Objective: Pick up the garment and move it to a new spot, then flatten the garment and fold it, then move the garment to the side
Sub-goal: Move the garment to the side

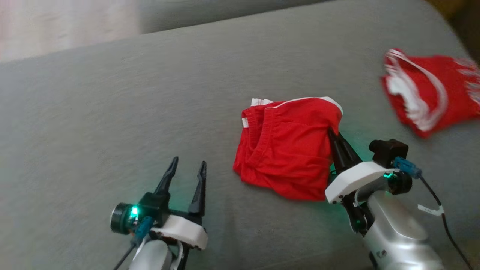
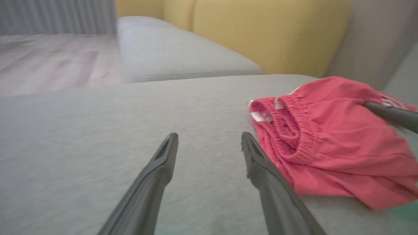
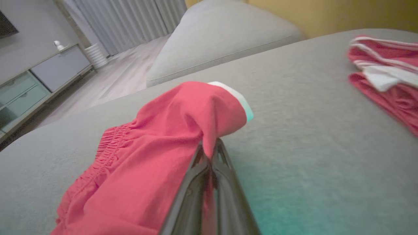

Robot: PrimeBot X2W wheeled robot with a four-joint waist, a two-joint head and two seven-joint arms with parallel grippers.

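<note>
Red shorts with white trim [image 1: 288,150] lie folded and bunched on the grey sofa cushion [image 1: 112,112]. My right gripper [image 1: 332,133] is shut on the shorts' right edge, lifting that corner a little; the wrist view shows red cloth [image 3: 163,147] pinched between its fingertips [image 3: 209,147]. My left gripper [image 1: 187,167] hangs open over bare cushion, left of the shorts and apart from them. In the left wrist view the shorts [image 2: 329,140] sit just right of my open left gripper [image 2: 209,138], elastic waistband facing it, and a right finger [image 2: 392,116] reaches in from the right.
A second red garment with white stripes [image 1: 431,90] lies at the cushion's far right, also red-and-white [image 3: 388,75] in the right wrist view. Another grey cushion [image 2: 169,49] and yellow backrest [image 2: 271,29] lie beyond. Wood floor [image 3: 111,78] and a cabinet [image 3: 32,81] are off the sofa edge.
</note>
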